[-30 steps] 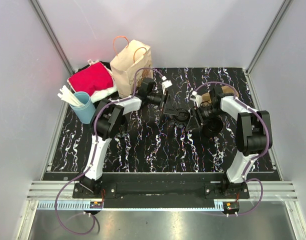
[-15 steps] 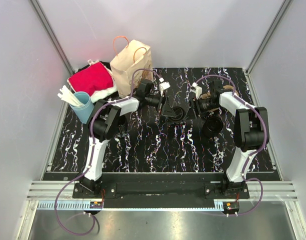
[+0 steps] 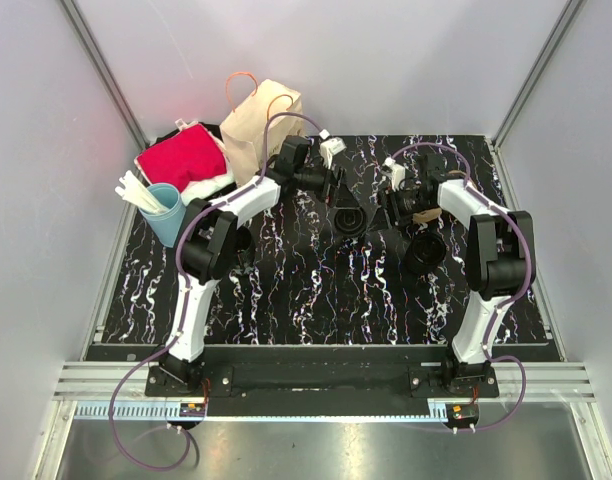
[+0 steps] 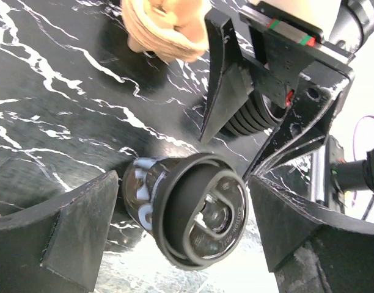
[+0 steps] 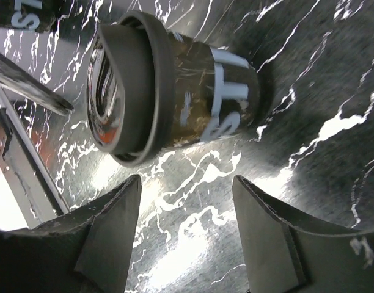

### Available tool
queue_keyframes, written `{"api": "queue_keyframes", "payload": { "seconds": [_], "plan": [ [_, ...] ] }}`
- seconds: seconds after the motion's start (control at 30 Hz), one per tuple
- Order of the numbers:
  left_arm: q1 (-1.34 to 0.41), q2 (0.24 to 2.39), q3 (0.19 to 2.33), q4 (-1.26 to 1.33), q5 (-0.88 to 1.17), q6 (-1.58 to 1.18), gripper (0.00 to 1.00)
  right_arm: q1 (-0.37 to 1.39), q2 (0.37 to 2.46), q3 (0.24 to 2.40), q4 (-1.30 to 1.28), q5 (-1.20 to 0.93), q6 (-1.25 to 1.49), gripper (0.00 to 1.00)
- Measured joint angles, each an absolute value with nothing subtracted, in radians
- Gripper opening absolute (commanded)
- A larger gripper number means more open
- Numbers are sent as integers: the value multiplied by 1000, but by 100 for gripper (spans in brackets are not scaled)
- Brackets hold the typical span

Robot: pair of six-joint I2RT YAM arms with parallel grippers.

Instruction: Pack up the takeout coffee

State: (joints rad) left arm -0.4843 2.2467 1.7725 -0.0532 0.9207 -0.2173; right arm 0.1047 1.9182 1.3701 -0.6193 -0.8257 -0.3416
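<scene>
A black lidded coffee cup [image 3: 348,219] is upright, its lid facing up. In the left wrist view this cup [image 4: 187,207] points its lid at the camera and sits between my left gripper's [image 4: 187,244] open fingers. My left gripper [image 3: 335,198] is just behind-left of it in the top view. My right gripper [image 3: 390,205] is open and empty to the cup's right. In the right wrist view the cup [image 5: 175,91] lies beyond the right gripper [image 5: 187,238]. A second black cup [image 3: 424,251] lies nearer the front right. A brown paper bag [image 3: 262,132] stands at the back left.
A red cloth [image 3: 184,160] lies at the back left beside the bag. A blue cup with white sticks [image 3: 168,212] stands at the left edge. A tan cardboard piece [image 3: 422,196] sits under the right wrist. Grey walls close in the sides and back.
Both grippers have moved toward the back of the table. The upright cup has shifted a little left and back with the left gripper. The right gripper has drawn away from it.
</scene>
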Motion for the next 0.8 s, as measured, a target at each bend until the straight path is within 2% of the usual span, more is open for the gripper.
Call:
{"api": "queue_keyframes", "payload": {
  "seconds": [0.13, 0.5, 0.8],
  "plan": [
    [-487, 2247, 1778, -85, 881, -210, 91, 105, 1929, 1390, -597, -820, -327, 69],
    [-489, 2278, 1821, -180, 793, -190, 90, 105, 1963, 1424, -587, -811, -327, 85],
    [-489, 2292, 1839, -216, 745, -165, 90, 105, 1991, 1486, -603, -833, -349, 93]
  ]
}}
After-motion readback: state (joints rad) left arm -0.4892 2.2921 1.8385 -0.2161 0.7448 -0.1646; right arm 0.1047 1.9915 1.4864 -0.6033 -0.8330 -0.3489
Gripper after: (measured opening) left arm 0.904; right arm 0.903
